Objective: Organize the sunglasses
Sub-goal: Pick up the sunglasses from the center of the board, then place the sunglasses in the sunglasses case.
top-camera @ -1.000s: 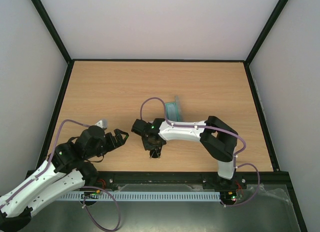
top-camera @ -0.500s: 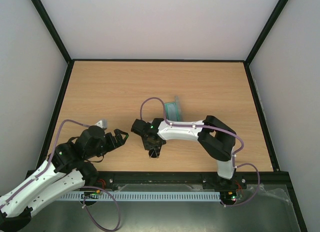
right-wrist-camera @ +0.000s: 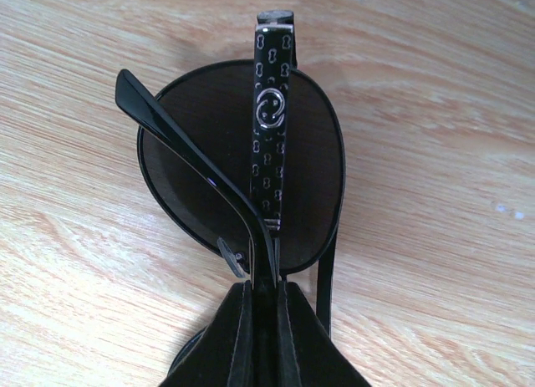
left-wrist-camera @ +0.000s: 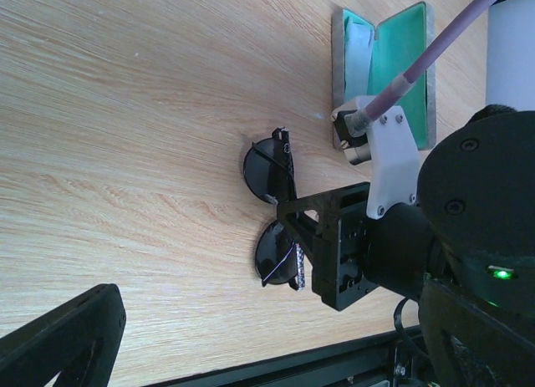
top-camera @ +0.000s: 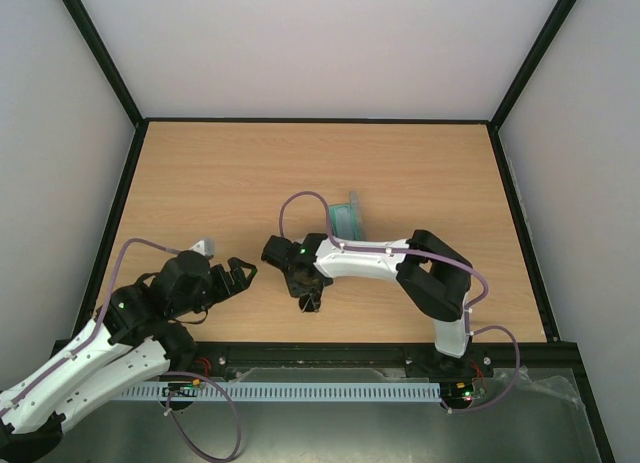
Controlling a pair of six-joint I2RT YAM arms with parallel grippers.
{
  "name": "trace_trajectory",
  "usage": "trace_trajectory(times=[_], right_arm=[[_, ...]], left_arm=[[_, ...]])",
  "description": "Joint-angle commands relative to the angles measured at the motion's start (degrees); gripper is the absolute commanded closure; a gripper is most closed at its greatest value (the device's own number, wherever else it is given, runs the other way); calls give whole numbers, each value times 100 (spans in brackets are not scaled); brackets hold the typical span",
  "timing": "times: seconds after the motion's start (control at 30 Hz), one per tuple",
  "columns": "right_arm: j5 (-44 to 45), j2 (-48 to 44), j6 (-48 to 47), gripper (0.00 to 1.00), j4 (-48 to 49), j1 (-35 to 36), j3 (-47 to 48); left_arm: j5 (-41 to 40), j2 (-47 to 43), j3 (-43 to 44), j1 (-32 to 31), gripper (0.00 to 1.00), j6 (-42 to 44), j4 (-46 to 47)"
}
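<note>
The sunglasses (right-wrist-camera: 242,161) lie folded on the wooden table (top-camera: 200,183), with two dark round lenses and thin dark arms crossing the lens. My right gripper (right-wrist-camera: 263,287) is shut on them, its two black fingers pinching the folded arms and frame by the nose pad. From above, the right gripper (top-camera: 305,288) points down at the sunglasses (top-camera: 311,303) near the table's front edge. The left wrist view shows both lenses (left-wrist-camera: 266,165) flat on the wood under the right gripper (left-wrist-camera: 288,216). My left gripper (top-camera: 240,273) hangs open and empty to their left.
The grey case (top-camera: 345,218) lies open just behind the right wrist, its green lining (left-wrist-camera: 397,69) up and a pale piece in one half. A black frame rail (top-camera: 330,348) runs along the table's front edge close to the sunglasses.
The right jaws have closed the last bit onto the sunglasses, and the right wrist has shifted slightly left. The left arm has not moved.
</note>
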Motion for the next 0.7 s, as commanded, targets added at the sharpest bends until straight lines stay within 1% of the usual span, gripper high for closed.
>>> trace_trajectory(times=[0.0, 0.17, 0.33, 0.53, 0.67], right_arm=[[223, -252, -115, 99, -587, -207, 226], [266, -650, -370, 99, -801, -741, 319], [162, -747, -751, 99, -986, -1349, 618], [92, -527, -1225, 99, -1120, -2048, 1026], [308, -175, -1444, 99, -1314, -2266, 1401]], left_arm=[[-40, 7, 3, 36, 1, 41, -80], [-34, 2, -15, 38, 1, 54, -63], [-5, 55, -19, 47, 1, 75, -3], [21, 103, -12, 53, 1, 100, 21], [39, 129, 32, 70, 1, 127, 0]])
